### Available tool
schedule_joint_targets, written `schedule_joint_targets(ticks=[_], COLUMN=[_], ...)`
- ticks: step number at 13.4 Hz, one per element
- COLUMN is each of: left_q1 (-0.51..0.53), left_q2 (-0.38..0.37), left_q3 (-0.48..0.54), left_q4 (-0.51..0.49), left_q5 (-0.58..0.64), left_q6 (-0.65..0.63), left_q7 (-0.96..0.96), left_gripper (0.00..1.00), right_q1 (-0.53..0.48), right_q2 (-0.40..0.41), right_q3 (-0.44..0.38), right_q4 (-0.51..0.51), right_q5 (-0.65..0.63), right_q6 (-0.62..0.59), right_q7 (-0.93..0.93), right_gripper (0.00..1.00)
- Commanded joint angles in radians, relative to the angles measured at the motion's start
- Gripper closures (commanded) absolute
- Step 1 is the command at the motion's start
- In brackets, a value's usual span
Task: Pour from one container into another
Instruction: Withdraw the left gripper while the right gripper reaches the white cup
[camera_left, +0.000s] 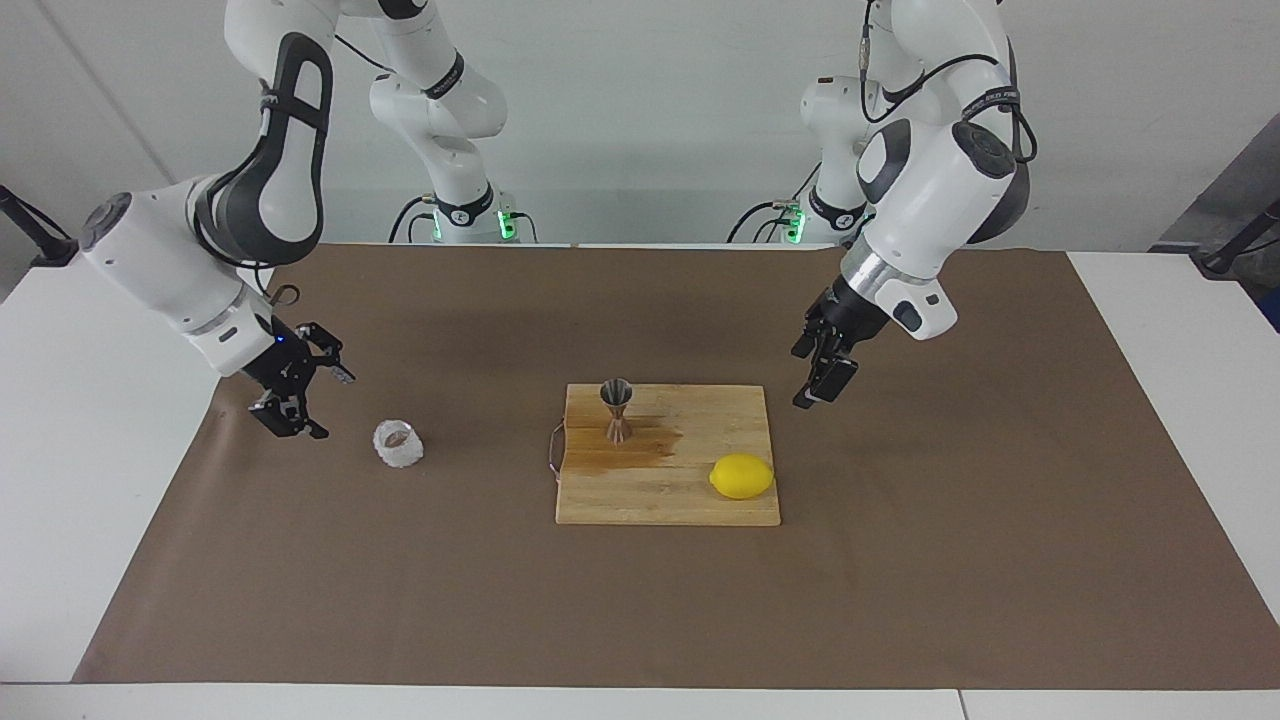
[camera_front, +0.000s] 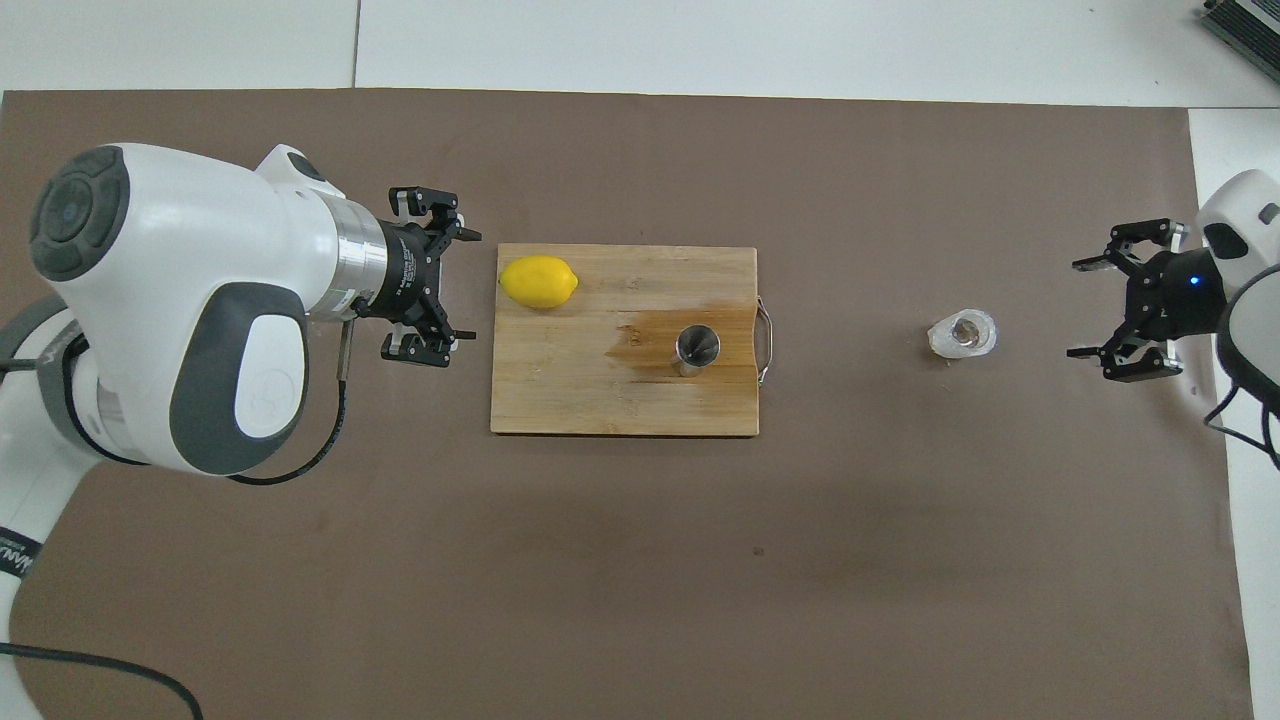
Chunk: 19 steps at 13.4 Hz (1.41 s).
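Left arm (camera_front: 180, 300): base and lower links cut off at overhead view's 7–9 o'clock edge. Right arm (camera_front: 1240, 270): only wrist shows, rest cut at 3 o'clock. Glass cup (camera_front: 962, 334): contents too small to tell. Jigger (camera_left: 617, 408): fill level can't be seen.
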Motion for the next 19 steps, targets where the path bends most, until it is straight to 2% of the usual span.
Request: schedule_joint_targets(ticks=[1, 3, 4, 9, 13, 14, 15, 16, 17, 19], left_q1=[0.025, 0.027, 0.027, 0.137, 0.218, 0.238, 0.243, 0.248, 0.249, 0.249], left_q2=[0.0, -0.006, -0.02, -0.069, -0.12, -0.135, -0.144, -0.153, -0.157, -0.16], left_q3=[-0.006, -0.005, -0.005, -0.006, -0.006, -0.006, -0.005, -0.005, -0.003, -0.006], left_q4=[0.038, 0.038, 0.032, 0.027, 0.03, 0.033, 0.038, 0.041, 0.058, 0.122], left_q5=[0.126, 0.19, 0.221, 0.243, 0.243, 0.243, 0.243, 0.243, 0.246, 0.27], left_q6=[-0.082, -0.12, -0.128, -0.207, -0.247, -0.267, -0.281, -0.298, -0.328, -0.416], left_q7=[0.237, 0.374, 0.452, 0.982, 1.218, 1.256, 1.281, 1.287, 1.287, 1.311], left_gripper=[0.0, 0.0, 0.0, 0.0, 0.0, 0.0, 0.0, 0.0, 0.0, 0.0], right_q1=[-0.005, -0.01, -0.01, 0.004, 0.01, 0.008, 0.008, 0.008, 0.008, 0.002], right_q2=[0.069, 0.144, 0.164, 0.196, 0.207, 0.207, 0.207, 0.207, 0.207, 0.207], right_q3=[0.013, 0.013, 0.013, 0.027, 0.026, 0.027, 0.027, 0.026, 0.026, 0.027], right_q4=[0.003, 0.003, 0.001, 0.0, -0.02, -0.022, -0.022, -0.022, -0.023, -0.017], right_q5=[0.068, 0.173, 0.182, 0.211, 0.236, 0.236, 0.234, 0.236, 0.236, 0.236], right_q6=[0.013, 0.008, 0.005, -0.007, 0.008, 0.021, 0.022, 0.025, 0.027, 0.027], right_q7=[-0.054, -0.156, -0.163, -0.21, -0.232, -0.232, -0.232, -0.232, -0.232, -0.224], right_gripper=[0.0, 0.0, 0.0, 0.0, 0.0, 0.18, 0.39, 0.51, 0.6, 0.7])
